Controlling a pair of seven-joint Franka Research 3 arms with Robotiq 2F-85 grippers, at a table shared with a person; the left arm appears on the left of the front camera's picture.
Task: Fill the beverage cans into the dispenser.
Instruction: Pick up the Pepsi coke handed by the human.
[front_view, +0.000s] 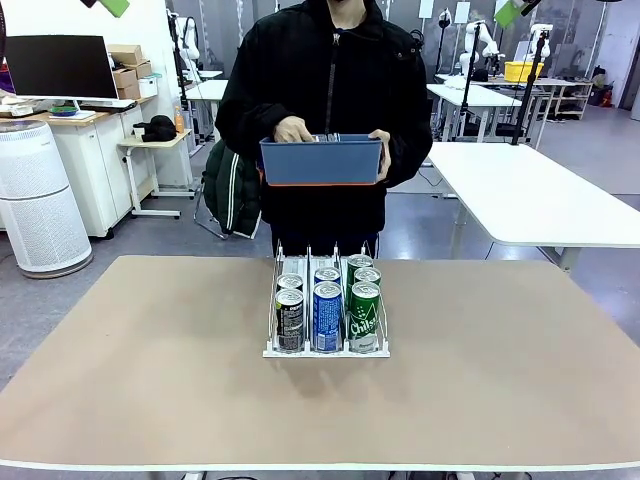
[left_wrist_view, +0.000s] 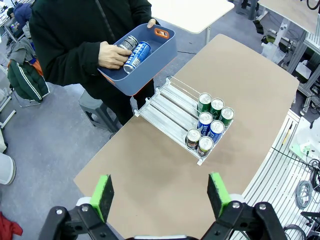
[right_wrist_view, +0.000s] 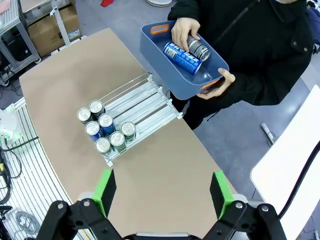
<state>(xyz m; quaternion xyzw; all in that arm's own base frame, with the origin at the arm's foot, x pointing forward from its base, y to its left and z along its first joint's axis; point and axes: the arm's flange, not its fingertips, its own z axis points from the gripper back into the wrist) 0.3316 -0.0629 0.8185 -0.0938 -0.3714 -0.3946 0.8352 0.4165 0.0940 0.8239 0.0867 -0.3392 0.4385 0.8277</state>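
Tan table (front_view: 150, 400) — the dispenser (left_wrist_view: 167, 105) turns its empty lane-ends toward the person, whose hand (left_wrist_view: 112, 54) clasps a can (left_wrist_view: 131, 43) lying in the bin (left_wrist_view: 161, 50); left gripper (left_wrist_view: 160, 195) and right gripper (right_wrist_view: 162, 192) gape, well back.

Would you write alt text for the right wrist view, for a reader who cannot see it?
A person beyond the table holds a blue bin, one hand on a can inside. A white rack on the table carries seven cans at one end; the open right gripper hangs above.

Blue bin (front_view: 320, 165) with orange handles, brown table (front_view: 150, 380), white air purifier (front_view: 35, 200), dark monitor (front_view: 60, 66)
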